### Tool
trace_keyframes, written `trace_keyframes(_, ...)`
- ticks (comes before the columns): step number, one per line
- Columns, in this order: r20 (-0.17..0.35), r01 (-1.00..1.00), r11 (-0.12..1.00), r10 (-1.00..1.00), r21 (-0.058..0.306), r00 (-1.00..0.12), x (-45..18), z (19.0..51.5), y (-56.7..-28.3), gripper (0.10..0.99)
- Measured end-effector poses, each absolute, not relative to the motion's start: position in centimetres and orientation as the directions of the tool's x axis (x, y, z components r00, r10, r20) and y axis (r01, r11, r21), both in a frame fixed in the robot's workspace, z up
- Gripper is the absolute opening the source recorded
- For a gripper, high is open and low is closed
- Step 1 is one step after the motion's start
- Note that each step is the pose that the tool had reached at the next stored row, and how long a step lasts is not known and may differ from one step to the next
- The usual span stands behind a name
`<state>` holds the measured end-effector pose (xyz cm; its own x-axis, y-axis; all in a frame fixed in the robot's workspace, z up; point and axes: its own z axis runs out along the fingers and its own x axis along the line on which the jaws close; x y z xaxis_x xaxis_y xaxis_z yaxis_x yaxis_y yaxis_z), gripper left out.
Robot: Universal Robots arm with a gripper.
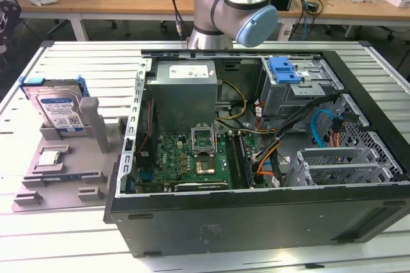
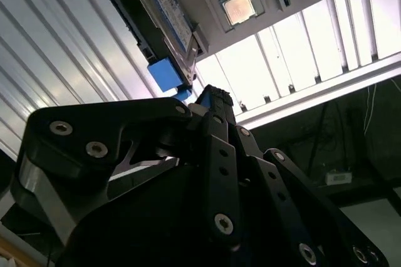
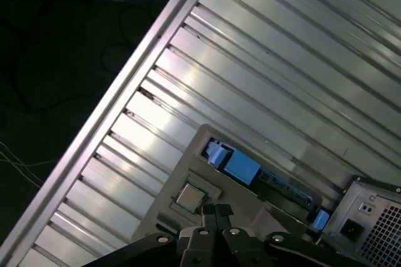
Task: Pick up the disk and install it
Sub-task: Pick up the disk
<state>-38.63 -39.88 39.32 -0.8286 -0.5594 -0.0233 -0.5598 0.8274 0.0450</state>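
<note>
The disk (image 1: 61, 109), a flat silver metal hard drive with a white-and-blue label in a blue plastic carrier, stands on edge in a slot of a grey plastic fixture (image 1: 90, 157). The fixture rests on the ribbed aluminium tabletop (image 1: 64, 55) at the exterior view's left, just beside a black computer case (image 1: 256, 218) with its side panel off. The silver-and-blue robot arm (image 1: 234, 4) rises behind the case.

In the second wrist view, the black end effector (image 2: 212, 98) has its fingers drawn together with nothing between them. The disk (image 2: 156, 16) sits beyond the tips, untouched, with a blue carrier corner the part nearest them. A small square silver chip (image 2: 238, 9) lies beside it on the fixture.

In the first wrist view, the end effector (image 3: 217, 212) hangs over the fixture (image 3: 182, 176) near the chip (image 3: 190, 197). The disk (image 3: 269, 179) appears edge-on past it, apart from the fingertips.

The step in hand looks like the approach to the pick-up. Doing it well probably means spreading the fingers wider than the drive is thick and squaring them to its flat faces. A straight descent over the top edge should keep the pads from knocking the drive or catching the fixture's upright posts (image 1: 90, 122).
</note>
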Motion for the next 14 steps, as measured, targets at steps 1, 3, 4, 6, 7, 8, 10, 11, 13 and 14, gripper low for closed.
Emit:
trace_keyframes(1,-0.023,-0.565,0.824,-0.564,0.045,-0.825,-38.63,39.32,-39.88,0.106)
trace_keyframes(3,-0.023,-0.584,0.811,-0.584,0.045,-0.812,-38.63,39.32,-39.89,0.106)
trace_keyframes(4,-0.023,-0.593,0.804,-0.592,0.045,-0.805,-38.63,39.32,-39.88,0.106)
trace_keyframes(6,-0.023,-0.61,0.791,-0.61,0.045,-0.792,-38.63,39.33,-39.88,0.106)
trace_keyframes(7,-0.023,-0.618,0.785,-0.617,0.045,-0.786,-38.63,39.32,-39.88,0.106)
trace_keyframes(8,-0.023,-0.625,0.779,-0.625,0.045,-0.78,-38.63,39.32,-39.88,0.106)
trace_keyframes(10,-0.023,-0.634,0.772,-0.634,0.045,-0.773,-38.63,39.32,-39.88,0.106)
trace_keyframes(11,-0.023,-0.639,0.768,-0.639,0.045,-0.769,-38.63,39.32,-39.88,0.106)
trace_keyframes(13,-0.023,-0.651,0.758,-0.651,0.045,-0.759,-38.63,39.32,-39.88,0.106)
trace_keyframes(14,-0.023,-0.657,0.753,-0.656,0.045,-0.754,-38.63,39.32,-39.88,0.106)
